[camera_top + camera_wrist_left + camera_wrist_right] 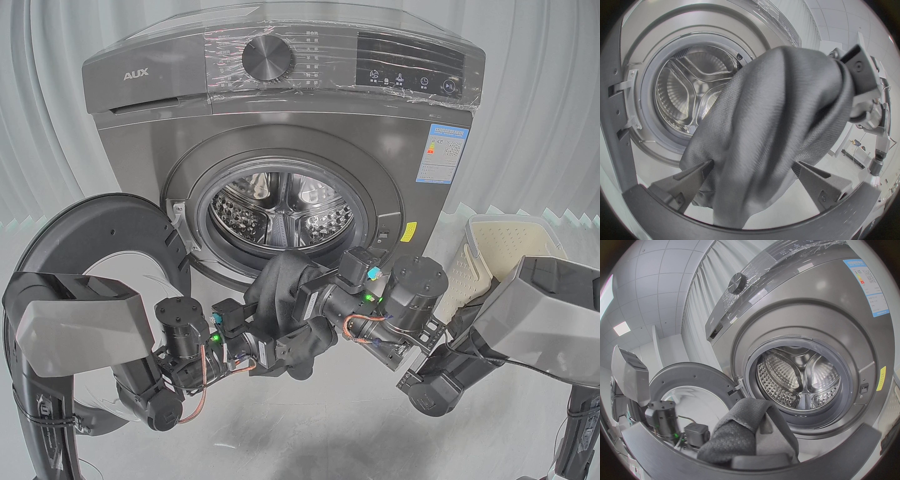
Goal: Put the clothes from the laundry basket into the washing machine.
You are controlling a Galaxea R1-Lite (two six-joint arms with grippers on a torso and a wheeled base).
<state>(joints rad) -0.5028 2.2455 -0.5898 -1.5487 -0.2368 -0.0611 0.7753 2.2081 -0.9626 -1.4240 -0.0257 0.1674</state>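
Observation:
A dark grey garment [278,290] hangs in front of the washing machine's open mouth [281,212], just below its lower rim. My right gripper [301,301] is shut on the garment's upper part, and the cloth drapes over its fingers [763,425]. My left gripper [751,165] is lower down, open, with its two fingers [693,176] wide apart on either side of the hanging cloth. The steel drum [800,377] has nothing in it. The cream laundry basket [500,240] stands tilted to the right of the machine, behind my right arm.
The round machine door [94,231] is swung fully open to the left, close beside my left arm. Pale floor [300,425] lies in front of the machine. Curtains [544,94] hang behind it.

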